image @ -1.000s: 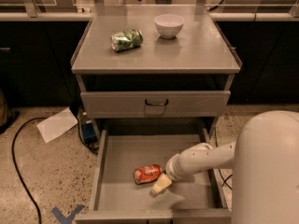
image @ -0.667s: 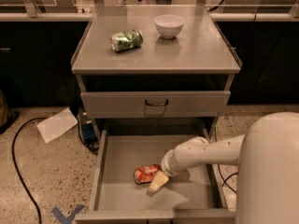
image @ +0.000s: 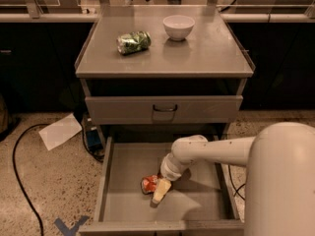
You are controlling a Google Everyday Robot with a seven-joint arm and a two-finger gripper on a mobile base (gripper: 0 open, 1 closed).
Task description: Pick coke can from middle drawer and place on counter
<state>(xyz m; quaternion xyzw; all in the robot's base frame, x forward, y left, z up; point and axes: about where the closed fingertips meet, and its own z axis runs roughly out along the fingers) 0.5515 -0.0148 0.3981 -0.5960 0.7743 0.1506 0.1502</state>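
Gripper (image: 158,193) is seen down in the open middle drawer (image: 197,203), set right against the coke can (image: 148,183), which is lying on the drawer floor toward the front. How wide it's spread can't be told (the can is partly hidden behind it).

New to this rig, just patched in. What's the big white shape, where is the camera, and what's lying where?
The big white shape is the robot's one arm, seen by a single camera looking down on the cabinet from the front. The arm reaches into the open middle drawer, and its gripper is down at the coke can, which lies on the drawer floor. Whether the can is held cannot be told. On the counter above are a green can on its side and an upright white bowl. The drawer above is closed.
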